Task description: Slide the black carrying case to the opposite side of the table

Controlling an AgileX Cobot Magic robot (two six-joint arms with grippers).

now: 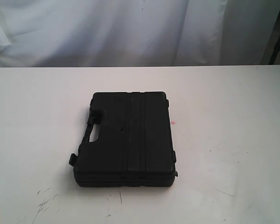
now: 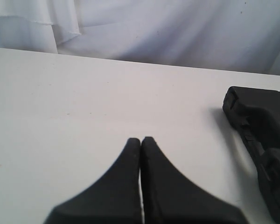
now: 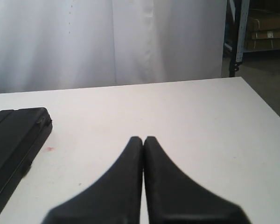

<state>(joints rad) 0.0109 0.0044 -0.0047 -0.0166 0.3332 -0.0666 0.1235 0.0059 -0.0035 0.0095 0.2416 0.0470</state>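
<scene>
White table (image 1: pixel 238 121) bears a closed black case (image 1: pixel 130 140).

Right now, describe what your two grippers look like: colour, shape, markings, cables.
The left gripper and right gripper look alike: two matte black fingers each, wide at the base, curving in to narrow rounded tips. No markings, cables or sleeves show. The arms themselves appear in no view.
</scene>
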